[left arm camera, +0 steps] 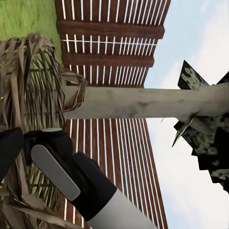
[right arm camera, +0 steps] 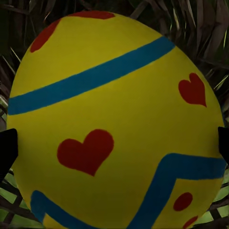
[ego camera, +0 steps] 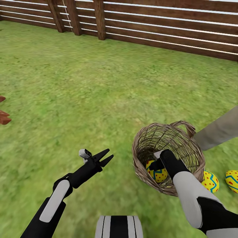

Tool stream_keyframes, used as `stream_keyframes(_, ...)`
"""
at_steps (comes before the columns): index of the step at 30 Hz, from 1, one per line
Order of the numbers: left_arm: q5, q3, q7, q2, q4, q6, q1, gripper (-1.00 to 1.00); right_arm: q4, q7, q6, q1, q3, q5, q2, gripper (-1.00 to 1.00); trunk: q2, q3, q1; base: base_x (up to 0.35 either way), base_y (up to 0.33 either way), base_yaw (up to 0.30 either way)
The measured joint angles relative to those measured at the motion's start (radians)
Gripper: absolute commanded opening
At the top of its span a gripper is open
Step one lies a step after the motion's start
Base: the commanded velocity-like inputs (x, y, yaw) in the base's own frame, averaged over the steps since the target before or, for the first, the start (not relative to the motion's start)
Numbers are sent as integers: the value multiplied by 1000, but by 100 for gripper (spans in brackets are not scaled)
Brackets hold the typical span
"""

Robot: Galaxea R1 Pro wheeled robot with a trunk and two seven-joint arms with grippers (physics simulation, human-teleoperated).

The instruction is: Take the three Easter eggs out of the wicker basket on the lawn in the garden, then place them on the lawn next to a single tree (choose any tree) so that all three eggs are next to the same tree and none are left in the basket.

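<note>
The wicker basket [ego camera: 185, 155] stands on the lawn [ego camera: 99, 86] at the lower right, close to the pale tree trunk [ego camera: 219, 130]. One yellow egg [ego camera: 158, 174] with blue bands and red hearts lies inside it. My right gripper [ego camera: 155, 164] reaches down into the basket, open, with a fingertip [right arm camera: 6, 151] on either side of that egg [right arm camera: 114, 119]. Two more eggs lie on the grass beside the trunk, one [ego camera: 211, 181] against the basket's outer wall and one [ego camera: 232, 180] farther right. My left gripper [ego camera: 106, 157] hovers open and empty over the grass left of the basket.
A brown slatted fence [ego camera: 148, 23] runs along the back of the lawn. Some brown pointed shapes [ego camera: 4, 116] poke in at the left edge. In the left wrist view the basket [left arm camera: 28, 86], my right forearm [left arm camera: 90, 191], the trunk [left arm camera: 143, 102] and dark foliage [left arm camera: 210, 143] appear.
</note>
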Motion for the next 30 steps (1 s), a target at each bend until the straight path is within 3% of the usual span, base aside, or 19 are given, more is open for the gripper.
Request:
stream_keyframes(10,0,0,0,0,0,0,0,100,-9,0,2,0,0,1,0,-100,0,8,-1,0,0,0)
stream_keyframes(26,-1,1,3,-1,0,1,0,100,-47,5,15,0,-5,1,-5,-100,4,69,-8,0,0,0)
stream_keyframes(30,-1,2,2,-1,-1,2,0,100,-72,96,48,0,-5,0,-7,-100,5,85,-10,0,0,0)
